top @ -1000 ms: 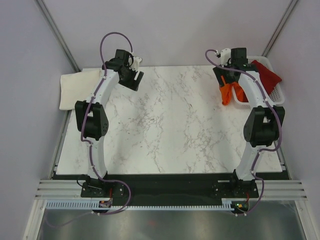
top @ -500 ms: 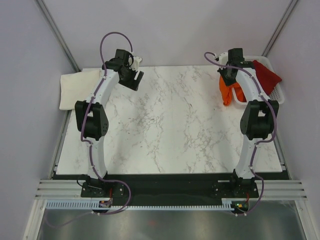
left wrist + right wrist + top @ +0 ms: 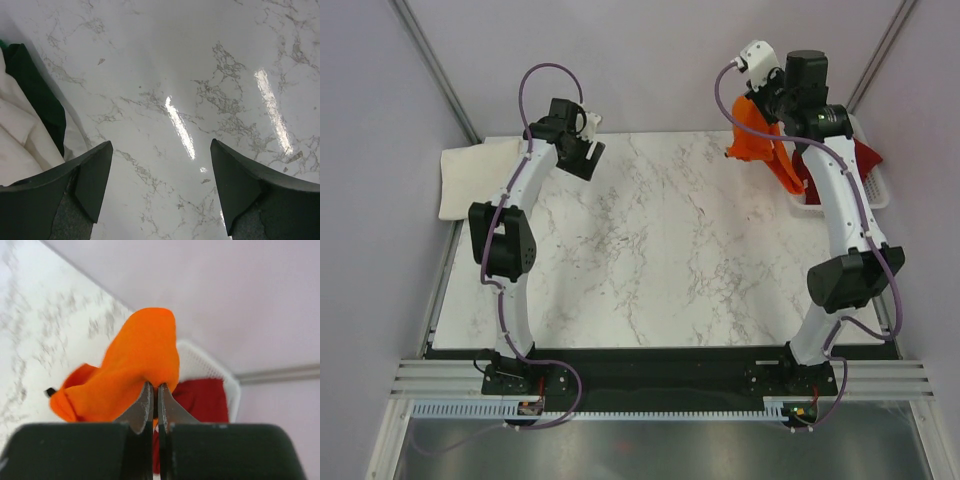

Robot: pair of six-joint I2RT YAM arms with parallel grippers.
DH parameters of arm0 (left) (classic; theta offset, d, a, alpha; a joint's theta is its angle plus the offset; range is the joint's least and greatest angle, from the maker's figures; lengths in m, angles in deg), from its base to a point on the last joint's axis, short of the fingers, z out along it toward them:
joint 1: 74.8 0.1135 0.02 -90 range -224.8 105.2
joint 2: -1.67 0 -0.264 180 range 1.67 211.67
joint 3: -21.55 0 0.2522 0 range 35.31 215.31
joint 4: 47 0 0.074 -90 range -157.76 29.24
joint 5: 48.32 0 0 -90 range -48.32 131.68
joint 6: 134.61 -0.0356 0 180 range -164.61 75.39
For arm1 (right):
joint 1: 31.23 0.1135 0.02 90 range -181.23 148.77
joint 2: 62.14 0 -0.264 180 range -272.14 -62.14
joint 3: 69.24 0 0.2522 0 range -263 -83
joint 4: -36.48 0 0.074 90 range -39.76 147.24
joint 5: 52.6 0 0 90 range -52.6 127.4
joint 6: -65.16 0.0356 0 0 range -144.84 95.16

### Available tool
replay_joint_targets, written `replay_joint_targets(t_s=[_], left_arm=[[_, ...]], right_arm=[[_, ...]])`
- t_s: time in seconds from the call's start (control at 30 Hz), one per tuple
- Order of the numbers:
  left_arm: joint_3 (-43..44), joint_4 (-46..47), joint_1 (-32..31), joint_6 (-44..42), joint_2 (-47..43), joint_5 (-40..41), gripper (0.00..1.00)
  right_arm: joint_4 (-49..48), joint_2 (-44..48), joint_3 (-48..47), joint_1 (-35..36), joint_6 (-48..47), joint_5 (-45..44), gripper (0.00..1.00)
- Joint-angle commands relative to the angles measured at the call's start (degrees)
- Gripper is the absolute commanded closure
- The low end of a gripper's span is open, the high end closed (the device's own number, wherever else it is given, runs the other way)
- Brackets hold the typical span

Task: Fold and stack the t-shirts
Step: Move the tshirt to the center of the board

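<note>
Nearest me, the marble surface [image 3: 650,260] lies bare from my bases out toward the basket [image 3: 882,188], which sits at the far right corner. My left gripper [image 3: 161,170] hovers low over the surface, far to the left of the basket, jaws spread wide with nothing between them. Just to its left lies the cream-white t-shirt [image 3: 470,180], rumpled at the surface's left edge, on the opposite side from the basket. A dark green patch [image 3: 35,95] shows beside it; I cannot tell what that is.

Farther out, my right gripper [image 3: 155,392] is raised to the left of the basket, pinched tight on a fold of the orange t-shirt [image 3: 760,145]. The cloth hangs in a bunch from that one pinch, its lower part trailing toward the basket's left wall. The dark red t-shirt [image 3: 870,155] lies inside the basket.

The orange cloth looks light, limp and easily bunched. A single mid-cloth pinch will not spread it, so I judge I should lay it on the surface and take it at a shoulder seam or hem corner.
</note>
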Motion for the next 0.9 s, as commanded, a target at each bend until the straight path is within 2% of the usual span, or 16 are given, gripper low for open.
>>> replay_joint_targets(t_s=[0.0, 0.17, 0.33, 0.43, 0.53, 0.57, 0.63, 0.67, 0.7, 0.77, 0.87], left_arm=[[0.63, 2.67, 1.04, -0.73, -3.41, 4.59, 0.13], [0.02, 2.94, 3.51, 0.41, -3.67, 5.04, 0.13], [-2.53, 3.37, 4.21, 0.76, -4.55, 6.26, 0.13], [-3.41, 3.64, 4.47, 0.59, -5.08, 6.44, 0.13], [-3.41, 3.64, 4.56, 0.5, -4.99, 6.62, 0.13], [-3.41, 3.73, 4.56, 0.5, -4.99, 6.62, 0.13], [-3.41, 3.64, 4.56, 0.5, -4.99, 6.44, 0.13], [-3.5, 3.73, 4.56, 0.59, -4.9, 6.36, 0.13], [-3.5, 3.64, 4.56, 0.59, -4.9, 6.35, 0.13], [-3.41, 3.64, 4.56, 0.5, -4.81, 6.27, 0.13], [-3.76, 3.55, 4.56, 0.32, -5.34, 6.01, 0.13]], right_arm=[[-7.96, 6.54, -3.67, 4.08, -2.92, 8.36, 0.97], [-10.07, 6.29, -9.64, 11.19, -1.7, 11.09, 0.96], [-16.14, 4.79, -17.65, 12.44, 3.84, 12.67, 0.96], [-17.73, 4.97, -15.73, 12.53, 5.86, 13.81, 0.96], [-18.08, 7.24, -7.75, 12.53, 8.67, 14.25, 0.95], [-18.25, 7.95, -1.19, 12.44, 8.94, 13.82, 0.93], [-21.31, 9.35, 7.35, 12.0, 10.61, 10.58, 0.66], [-22.9, 9.88, 15.84, 11.22, 11.4, 7.17, 0.47], [-23.52, 9.54, 18.71, 11.04, 10.89, 4.87, 0.26], [-21.78, 8.49, 23.1, 9.47, 10.53, 2.39, 0.21], [-18.54, 10.76, 28.02, 6.3, 7.66, 11.23, 0.22]])
